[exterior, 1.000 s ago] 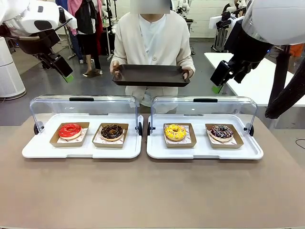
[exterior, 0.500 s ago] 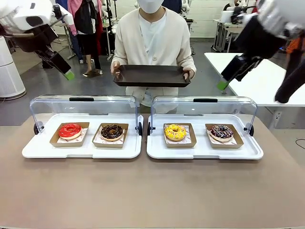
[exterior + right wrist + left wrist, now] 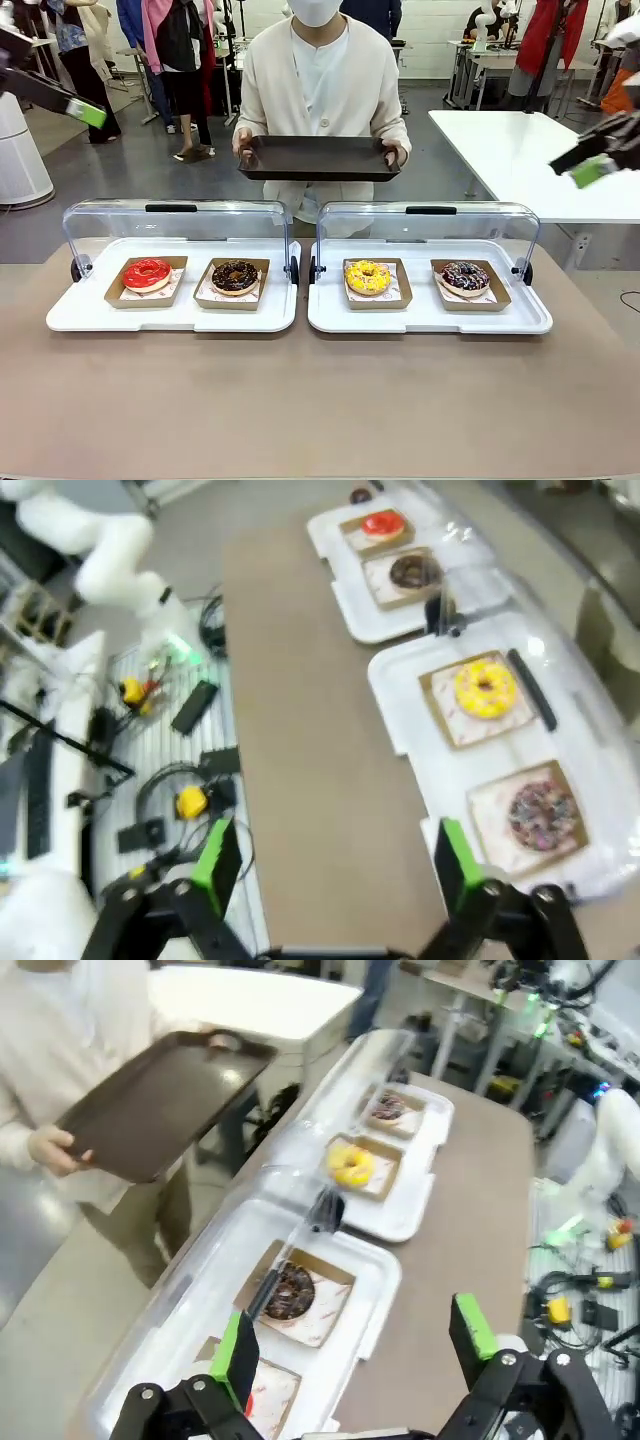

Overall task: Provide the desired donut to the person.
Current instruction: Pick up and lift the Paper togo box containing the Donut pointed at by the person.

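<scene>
Four donuts are counted, each in its own cardboard tray: a red donut (image 3: 147, 272) and a chocolate donut (image 3: 235, 275) in the left display case (image 3: 60, 318), a yellow donut (image 3: 368, 276) and a sprinkled donut (image 3: 465, 275) in the right display case (image 3: 430, 322). Both clear lids are raised at the far side. One dark tray (image 3: 318, 158) is held in both hands by the person (image 3: 320, 70) beyond the table (image 3: 320, 400).

Compared with a second ago, both arms have been drawn outward to the picture edges; the donuts, cases and dark tray are unchanged.

The left gripper (image 3: 352, 1340) and the right gripper (image 3: 333, 855) are spread wide with nothing between the fingers. All four donuts lie well apart from both grippers, below them. Which donut is wanted cannot be told.
</scene>
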